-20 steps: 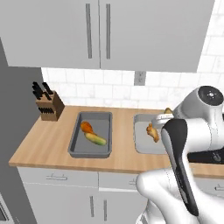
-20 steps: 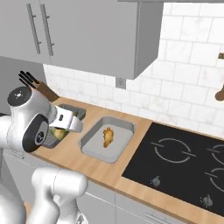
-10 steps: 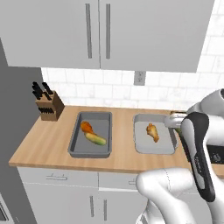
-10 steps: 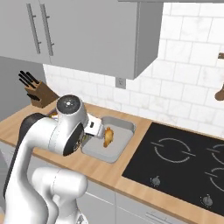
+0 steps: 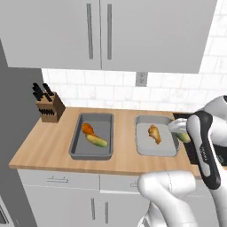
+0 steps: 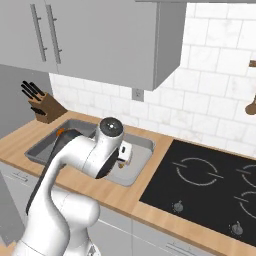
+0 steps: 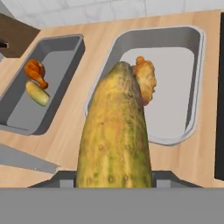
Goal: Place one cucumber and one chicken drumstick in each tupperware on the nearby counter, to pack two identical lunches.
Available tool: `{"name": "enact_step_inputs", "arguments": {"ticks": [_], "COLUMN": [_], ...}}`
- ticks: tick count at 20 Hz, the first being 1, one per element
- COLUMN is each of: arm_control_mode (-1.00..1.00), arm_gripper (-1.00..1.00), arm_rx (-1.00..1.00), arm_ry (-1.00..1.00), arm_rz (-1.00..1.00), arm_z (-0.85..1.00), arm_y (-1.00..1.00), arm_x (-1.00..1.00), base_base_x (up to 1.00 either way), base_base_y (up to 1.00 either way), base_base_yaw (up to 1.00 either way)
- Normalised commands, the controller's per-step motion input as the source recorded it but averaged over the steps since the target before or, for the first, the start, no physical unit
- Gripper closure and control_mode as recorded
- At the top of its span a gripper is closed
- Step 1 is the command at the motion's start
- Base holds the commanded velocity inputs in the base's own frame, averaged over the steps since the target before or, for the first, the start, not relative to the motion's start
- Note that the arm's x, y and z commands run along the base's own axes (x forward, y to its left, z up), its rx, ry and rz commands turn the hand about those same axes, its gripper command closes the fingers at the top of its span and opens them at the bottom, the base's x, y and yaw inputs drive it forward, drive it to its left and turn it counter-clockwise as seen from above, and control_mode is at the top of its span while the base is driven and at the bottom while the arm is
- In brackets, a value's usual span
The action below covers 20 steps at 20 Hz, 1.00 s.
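The hand view looks along a yellow-green speckled cucumber [image 7: 115,131] clamped in the gripper [image 7: 114,177], held above the wooden counter [image 7: 70,118] just short of the right grey rectangular tray [image 7: 195,78], which holds 1 orange-brown drumstick [image 7: 146,78]; the fingertips are hidden behind the cucumber. The left base view shows the left grey tray [image 5: 78,142] with its own drumstick [image 5: 88,129] and cucumber [image 5: 97,141]. In the right base view the white arm [image 6: 85,155] hides part of both trays.

Wooden counter [image 5: 48,148], two tupperware trays [image 5: 76,146]
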Motion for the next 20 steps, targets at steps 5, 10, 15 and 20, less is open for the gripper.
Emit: {"name": "enact_step_inputs", "arguments": {"ticks": [5, 10, 15, 20], "arm_control_mode": [-1.00, -1.00, -1.00, -1.00], "arm_gripper": [1.00, 1.00, 1.00, 1.00], "arm_rx": [0.11, 0.00, 0.00, 0.00], "arm_ry": [0.02, 0.02, 0.07, 0.08], "arm_rz": [0.03, 0.00, 0.00, 0.00], "arm_z": [-0.39, -0.29, -0.37, -0.38], "arm_y": [-0.03, 0.00, 0.00, 0.00], "arm_x": [0.55, 0.79, 0.84, 0.66], "base_base_x": [0.00, 0.00, 0.00, 0.00], "base_base_y": [0.00, 0.00, 0.00, 0.00], "base_base_yaw": [0.00, 0.00, 0.00, 0.00]}}
